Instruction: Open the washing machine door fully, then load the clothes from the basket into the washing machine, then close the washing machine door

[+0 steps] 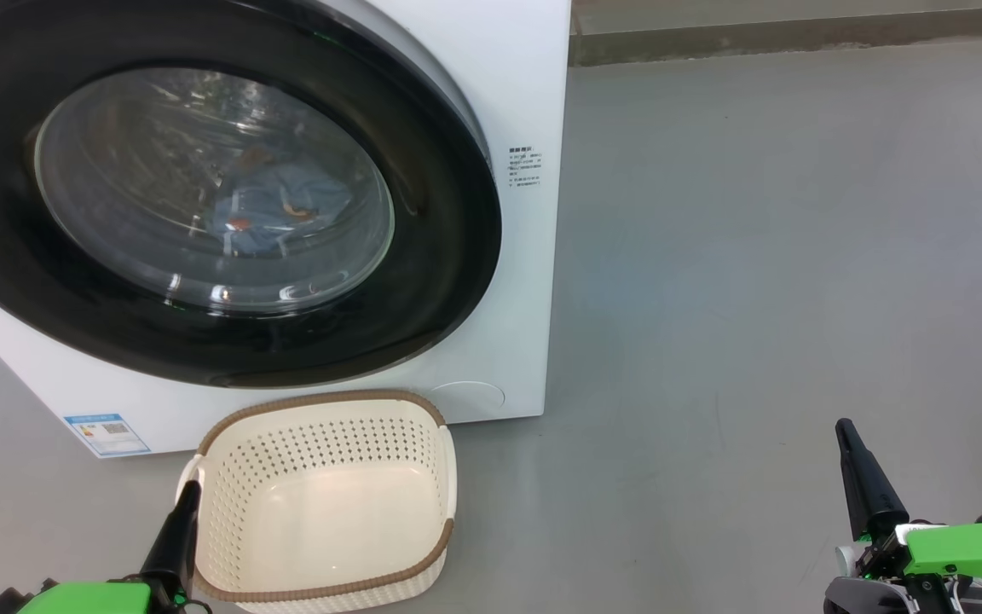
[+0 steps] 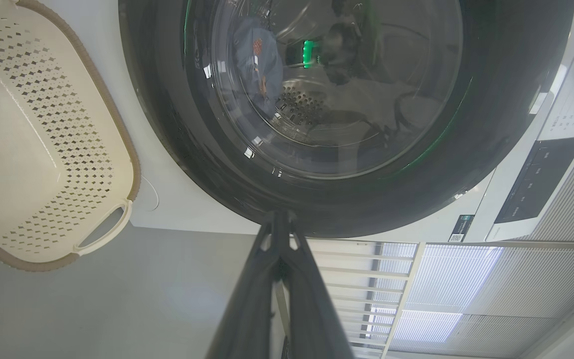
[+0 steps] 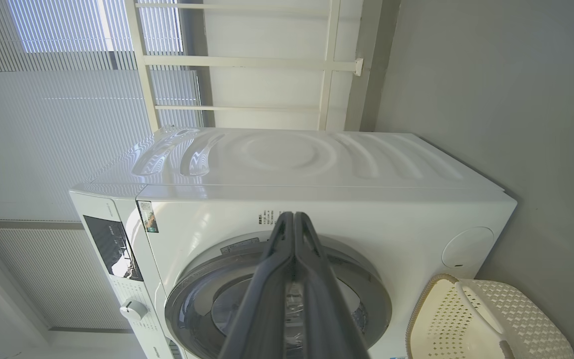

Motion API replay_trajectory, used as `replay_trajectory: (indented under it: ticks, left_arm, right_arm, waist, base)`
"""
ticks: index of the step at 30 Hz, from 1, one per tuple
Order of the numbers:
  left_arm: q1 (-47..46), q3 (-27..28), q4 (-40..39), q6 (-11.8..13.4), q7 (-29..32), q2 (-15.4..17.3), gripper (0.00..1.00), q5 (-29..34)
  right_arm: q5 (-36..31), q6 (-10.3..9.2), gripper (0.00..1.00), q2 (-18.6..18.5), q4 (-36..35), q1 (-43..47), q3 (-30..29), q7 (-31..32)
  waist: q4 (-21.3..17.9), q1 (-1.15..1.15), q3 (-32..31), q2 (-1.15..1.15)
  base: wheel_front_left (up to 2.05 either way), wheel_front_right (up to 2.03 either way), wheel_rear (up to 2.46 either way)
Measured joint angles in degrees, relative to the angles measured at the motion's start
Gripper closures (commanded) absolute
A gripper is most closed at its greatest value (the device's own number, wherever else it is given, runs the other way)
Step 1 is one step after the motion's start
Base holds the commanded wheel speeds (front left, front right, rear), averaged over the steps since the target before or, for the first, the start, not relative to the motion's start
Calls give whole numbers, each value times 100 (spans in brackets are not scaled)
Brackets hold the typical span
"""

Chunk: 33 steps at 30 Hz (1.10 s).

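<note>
Washer (image 1: 525, 85) at left on floor (image 1: 755, 256), door (image 1: 440, 256) shut across front. Clothes (image 1: 274, 209) in drum, behind door glass. Basket (image 1: 325, 397) on floor just before washer, below door. Left gripper (image 1: 188, 495) beside basket's left rim; right gripper (image 1: 845, 431) well apart, at right.

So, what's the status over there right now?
Shut and empty: left gripper, right gripper. Closed: washing machine door, clothes behind its glass. Empty: basket. Nothing in the way.

I'm seeing plain white on the washing machine (image 1: 525, 256), glossy black around the washing machine door (image 1: 448, 281), light blue with orange-brown flecks on the clothes (image 1: 274, 213), cream with diamond perforations and a brown woven rim on the basket (image 1: 320, 443), flat grey floor (image 1: 755, 256)
</note>
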Motion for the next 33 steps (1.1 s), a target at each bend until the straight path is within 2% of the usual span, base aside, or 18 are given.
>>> replay_trajectory:
  ticks: [33]
  left_arm:
    - [0, 0, 0, 0, 0, 0, 100, 0]
  right_arm:
    - [0, 0, 100, 1, -1, 0, 0, 0]
  waist:
    - [0, 0, 0, 0]
  base:
    - [0, 0, 0]
